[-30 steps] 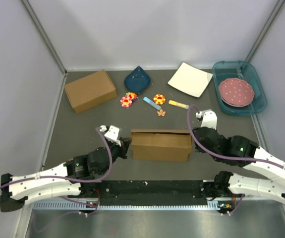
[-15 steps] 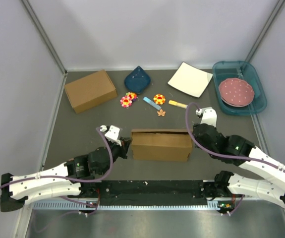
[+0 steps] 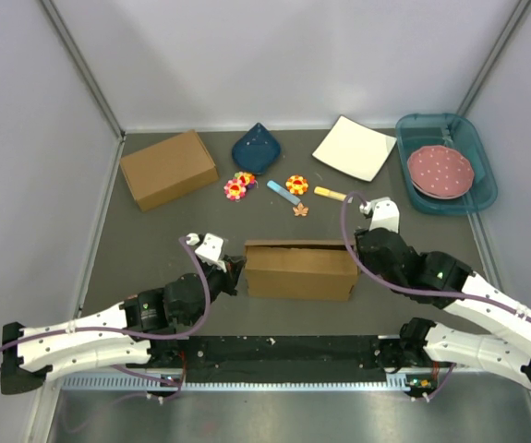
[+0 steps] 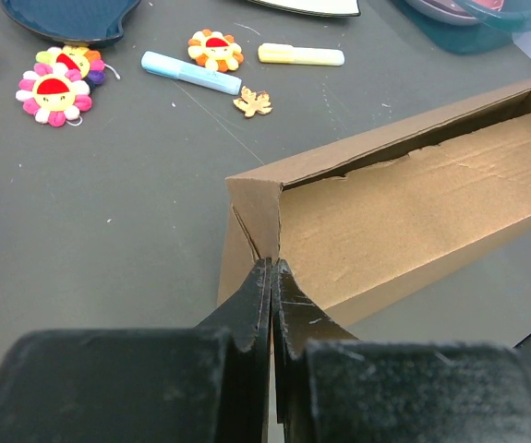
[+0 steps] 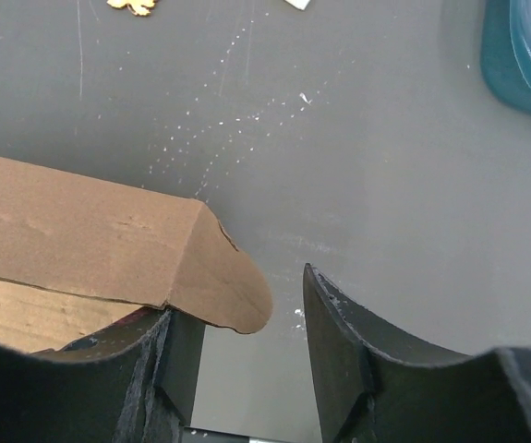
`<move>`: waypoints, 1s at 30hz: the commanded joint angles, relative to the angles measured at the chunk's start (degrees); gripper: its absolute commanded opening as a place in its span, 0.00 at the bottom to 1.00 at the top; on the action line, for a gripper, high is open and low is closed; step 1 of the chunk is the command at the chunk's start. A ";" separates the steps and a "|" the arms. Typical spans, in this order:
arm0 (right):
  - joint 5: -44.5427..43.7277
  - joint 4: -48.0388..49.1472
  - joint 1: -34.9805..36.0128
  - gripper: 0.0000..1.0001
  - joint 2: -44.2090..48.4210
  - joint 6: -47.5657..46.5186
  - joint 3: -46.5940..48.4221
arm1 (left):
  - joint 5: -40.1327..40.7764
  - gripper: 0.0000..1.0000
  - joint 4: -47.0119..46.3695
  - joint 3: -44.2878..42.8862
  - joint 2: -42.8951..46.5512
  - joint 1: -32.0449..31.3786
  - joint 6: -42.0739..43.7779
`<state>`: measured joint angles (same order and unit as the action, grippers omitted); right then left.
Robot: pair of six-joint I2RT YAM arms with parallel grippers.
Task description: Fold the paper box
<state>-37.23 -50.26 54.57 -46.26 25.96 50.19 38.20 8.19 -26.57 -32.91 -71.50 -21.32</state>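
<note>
Overhead, I see the box (image 3: 300,269) lying mid-table (image 3: 154,249), between my left gripper (image 3: 235,274) and right gripper (image 3: 356,251), though the fingertips are hidden there. The left wrist view shows its fingers (image 4: 247,314) clenched on the box's near end wall, at the corner. The right wrist view shows its fingers (image 5: 334,323) spread, with the box's rounded flap (image 5: 219,277) between them.

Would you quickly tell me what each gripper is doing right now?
Left gripper: fingers closed on the paper box corner.
Right gripper: open, gripping nothing.
</note>
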 commanded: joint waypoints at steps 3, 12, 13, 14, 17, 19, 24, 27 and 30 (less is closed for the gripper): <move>-0.30 2.36 -0.43 0.43 1.00 -3.72 0.96 | -1.72 0.00 4.73 1.52 -0.76 -0.21 0.23; 1.46 2.71 -0.51 0.17 1.17 -3.72 0.61 | -1.81 0.00 4.65 1.52 -0.84 -0.21 0.23; 1.55 2.80 -0.51 0.13 1.26 -3.63 0.78 | -1.72 0.00 4.73 1.52 -0.93 -0.30 0.14; 1.81 2.80 -0.43 0.07 1.35 -3.63 0.87 | -1.72 0.00 4.73 1.52 -0.85 -0.21 0.23; 3.13 2.71 -0.43 0.00 1.61 -3.10 1.57 | -1.54 0.00 4.73 1.52 -0.93 -0.21 0.23; 4.62 2.36 -0.51 0.00 1.70 -2.14 2.62 | -1.28 0.00 4.73 1.52 -0.93 -0.21 0.31; 8.57 1.22 -0.51 0.00 1.35 -0.12 5.70 | -0.32 0.00 5.08 1.17 -1.98 -0.21 0.76; 10.68 0.16 -0.43 0.00 0.91 1.20 7.19 | 0.48 0.00 5.70 0.29 -3.30 -0.30 1.28; 12.26 -0.63 -0.43 0.00 0.65 2.43 8.25 | 1.18 0.00 6.23 -0.59 -4.88 -0.21 1.63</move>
<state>-28.16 -51.53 54.54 -45.82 25.63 53.84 39.66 8.08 -27.05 -34.24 -71.61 -20.82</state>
